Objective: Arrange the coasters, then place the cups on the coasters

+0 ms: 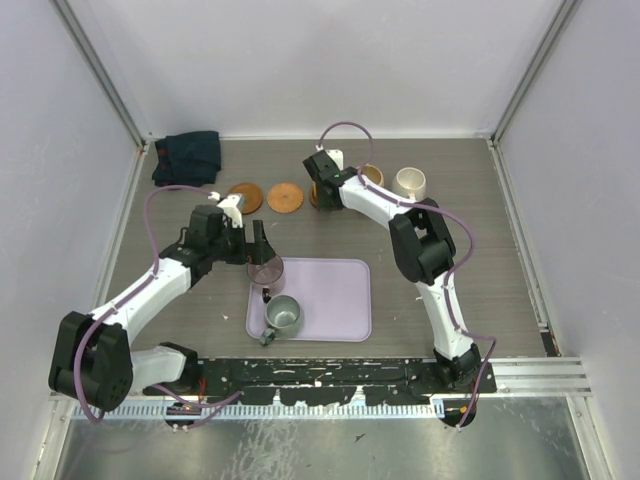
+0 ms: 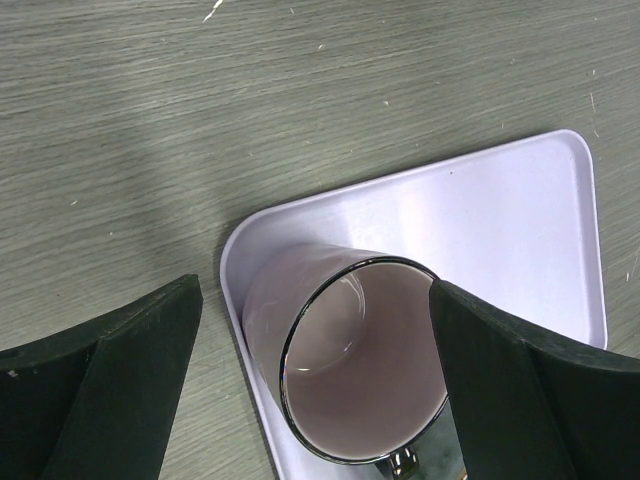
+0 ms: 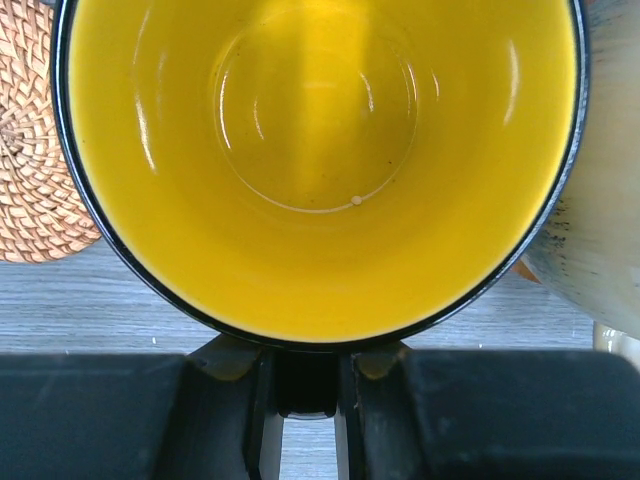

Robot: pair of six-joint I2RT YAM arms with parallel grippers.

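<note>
- Table (image 1: pixel 480 250): grey-brown, fine wood grain noted.
- Tray (image 1: pixel 345 300): plain pale lavender.
- Pink cup (image 1: pixel 266 270): mauve-pink inside and out, dark glossy rim line.
- Green cup (image 1: pixel 283 316): grey-green.
- Yellow cup (image 3: pixel 320 160): bright yellow glaze inside, black rim.
- Woven coaster (image 3: pixel 30 150): orange-brown, basket weave laid in rings.
- Dark coaster (image 1: pixel 245 196): deeper brown.
- Cream cup (image 1: pixel 410 181): cream-white.
- Tan cup (image 1: pixel 372 175): tan.
- Cloth (image 1: pixel 187 158): dark teal.
- Cables (image 1: pixel 345 126): purple.

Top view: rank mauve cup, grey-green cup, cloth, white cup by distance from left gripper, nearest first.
From the left gripper:
1. Mauve cup, right at it, far-left corner of the tray.
2. Grey-green cup, tray's near-left.
3. Cloth, far left.
4. White cup, far right.
</note>
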